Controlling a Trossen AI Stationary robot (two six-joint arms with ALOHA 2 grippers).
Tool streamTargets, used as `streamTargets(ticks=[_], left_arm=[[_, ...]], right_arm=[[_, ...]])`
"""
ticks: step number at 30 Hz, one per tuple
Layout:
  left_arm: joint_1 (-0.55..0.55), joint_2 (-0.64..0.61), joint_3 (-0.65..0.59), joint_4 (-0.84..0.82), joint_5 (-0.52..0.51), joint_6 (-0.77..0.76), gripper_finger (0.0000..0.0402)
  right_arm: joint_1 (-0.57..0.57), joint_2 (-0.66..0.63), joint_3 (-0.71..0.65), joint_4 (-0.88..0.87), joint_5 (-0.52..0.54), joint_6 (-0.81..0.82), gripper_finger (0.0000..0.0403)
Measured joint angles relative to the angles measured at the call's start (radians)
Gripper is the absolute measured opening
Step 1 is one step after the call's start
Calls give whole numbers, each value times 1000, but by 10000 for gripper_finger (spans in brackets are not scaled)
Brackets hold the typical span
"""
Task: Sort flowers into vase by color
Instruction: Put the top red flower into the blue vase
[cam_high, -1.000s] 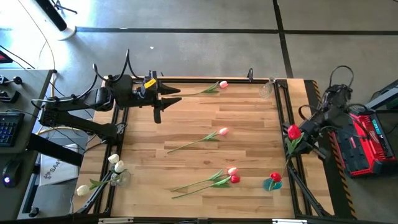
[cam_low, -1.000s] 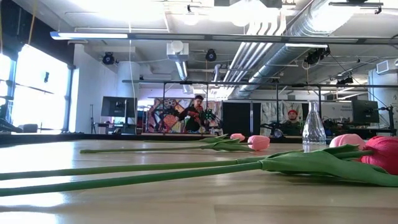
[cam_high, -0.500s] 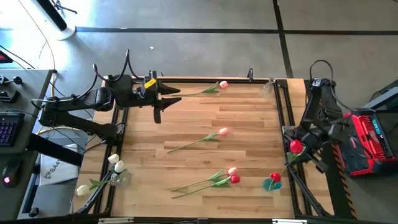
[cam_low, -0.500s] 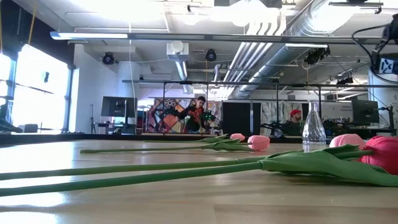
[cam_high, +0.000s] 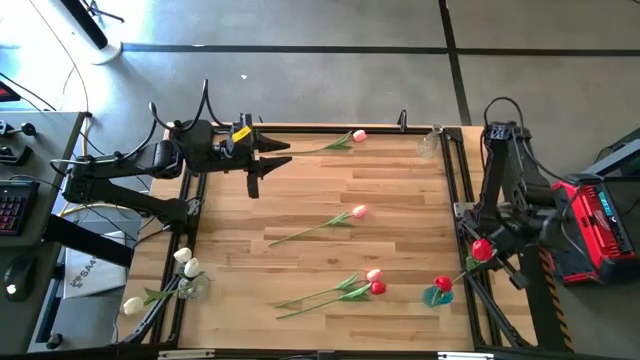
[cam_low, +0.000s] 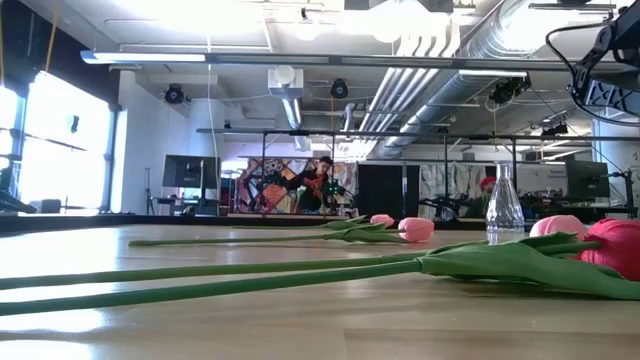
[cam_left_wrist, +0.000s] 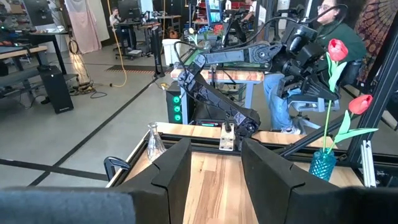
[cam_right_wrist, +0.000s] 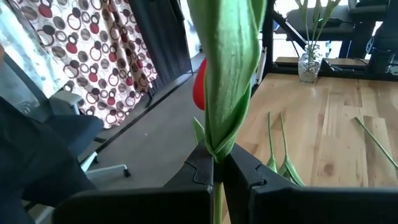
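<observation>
Carrying a red tulip (cam_high: 482, 249) nearer the teal vase (cam_high: 436, 296), right gripper (cam_right_wrist: 217, 167) clamped on its stem, left gripper (cam_left_wrist: 214, 168) idle, agape

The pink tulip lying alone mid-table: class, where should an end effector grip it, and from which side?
Grip the pink tulip on the bare thin stem below the leaves, coming straight down from above. It lies flat with nothing beside it, so fingers can probably straddle the stem crosswise.
</observation>
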Motion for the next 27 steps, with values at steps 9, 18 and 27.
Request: streamTargets(ticks=[9, 18, 27], left_arm=[[0, 0, 0, 0, 0, 0, 128], [0, 0, 0, 0, 0, 0, 128], [0, 0, 0, 0, 0, 0, 128]], right_arm=[[13, 66, 0, -2, 17, 33, 0], [13, 140, 0, -8, 41, 63, 4], [13, 242, 0, -12, 51, 133, 91]])
